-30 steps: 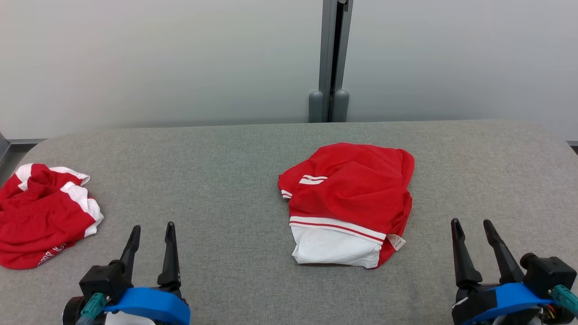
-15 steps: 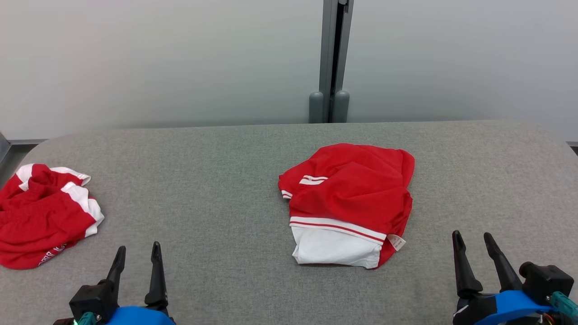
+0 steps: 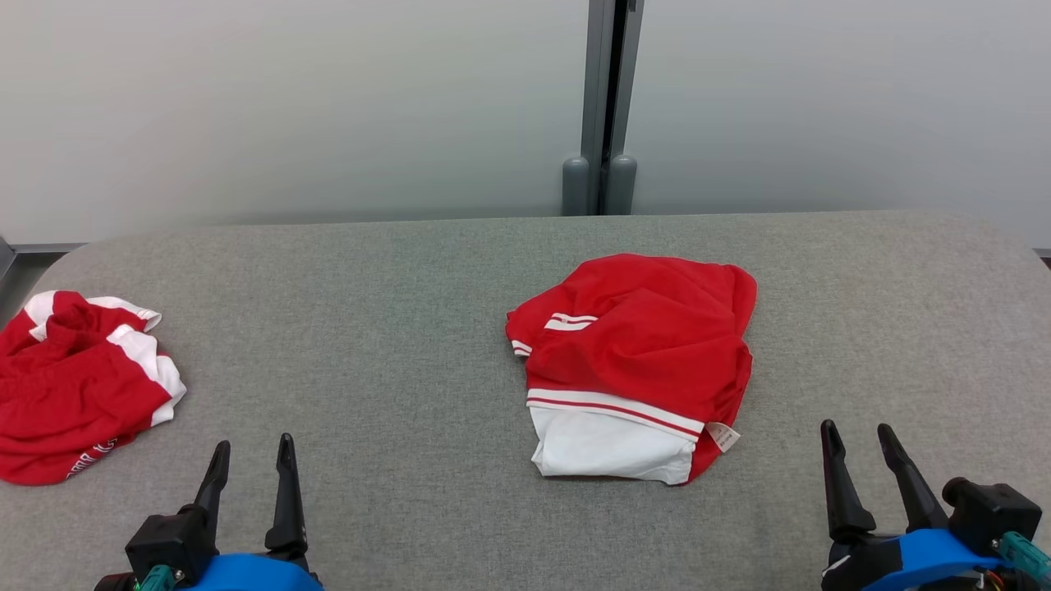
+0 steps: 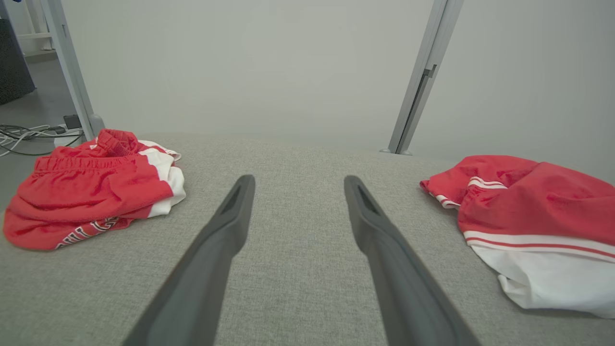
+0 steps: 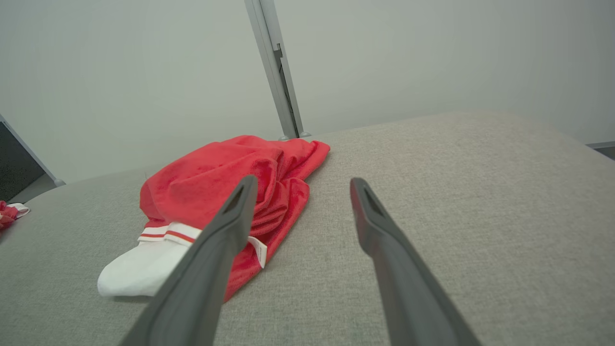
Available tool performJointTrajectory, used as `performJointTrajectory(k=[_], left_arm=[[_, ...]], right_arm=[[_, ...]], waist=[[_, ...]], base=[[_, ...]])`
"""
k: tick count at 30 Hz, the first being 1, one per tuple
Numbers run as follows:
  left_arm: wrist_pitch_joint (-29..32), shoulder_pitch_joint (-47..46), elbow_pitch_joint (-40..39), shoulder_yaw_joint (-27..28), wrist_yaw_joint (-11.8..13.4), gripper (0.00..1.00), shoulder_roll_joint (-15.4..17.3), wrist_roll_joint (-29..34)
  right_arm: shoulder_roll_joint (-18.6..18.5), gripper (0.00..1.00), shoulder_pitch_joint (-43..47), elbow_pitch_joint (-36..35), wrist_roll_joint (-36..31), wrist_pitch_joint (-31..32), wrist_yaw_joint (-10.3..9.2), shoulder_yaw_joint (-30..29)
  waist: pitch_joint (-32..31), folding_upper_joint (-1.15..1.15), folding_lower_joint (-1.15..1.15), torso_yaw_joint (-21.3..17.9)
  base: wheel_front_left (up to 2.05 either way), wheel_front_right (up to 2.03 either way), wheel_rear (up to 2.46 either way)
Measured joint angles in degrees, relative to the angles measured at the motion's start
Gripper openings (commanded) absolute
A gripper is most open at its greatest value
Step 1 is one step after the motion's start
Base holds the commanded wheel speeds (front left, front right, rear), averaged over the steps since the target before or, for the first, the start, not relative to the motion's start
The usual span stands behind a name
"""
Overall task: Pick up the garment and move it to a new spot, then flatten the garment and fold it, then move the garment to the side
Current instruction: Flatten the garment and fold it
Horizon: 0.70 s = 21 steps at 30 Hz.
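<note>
Two red-and-white garments lie on the grey bench (image 3: 394, 328). The bunched garment (image 3: 640, 353) sits just right of the middle, toward 1 o'clock, with its white part at 6 o'clock and a small tag at its 5 o'clock corner. The crumpled garment (image 3: 74, 394) lies at the 9 o'clock edge. Of two claws, the left claw (image 3: 253, 445) is at 7 o'clock and the right claw (image 3: 855, 428) at 5 o'clock, both spread wide, empty, clear of either garment. One grey post (image 3: 606, 107) stands at 12 o'clock.

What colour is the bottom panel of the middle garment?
White panel, under a striped band; head view shows it best.
</note>
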Motion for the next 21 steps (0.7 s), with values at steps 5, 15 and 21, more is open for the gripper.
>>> performJointTrajectory(k=[5, 15, 21], left_arm=[[0.0, -0.05, -0.02, -0.15, 0.02, 1.0, 0.04, -0.11], [0.32, -0.08, -0.46, -0.42, 0.52, 1.0, 0.18, -0.53], [2.43, -2.87, 0.04, -2.09, 0.18, 1.0, -0.73, -0.93]], right_arm=[[0.0, 1.0, -0.18, 0.1, 0.08, -0.08, 0.0, 0.18], [0.0, 1.0, -0.73, 0.47, 0.22, -0.47, 0.0, 0.76], [0.01, 1.0, -1.47, 0.48, 0.24, -0.46, 0.0, 1.76]], waist=[[0.43, 0.0, 0.0, 0.1], [0.89, 0.0, 0.0, -0.23], [1.95, 0.0, 0.0, -1.41]], base=[[0.0, 0.0, 0.0], [0.0, 0.0, 0.0], [0.0, 0.0, 0.0]])
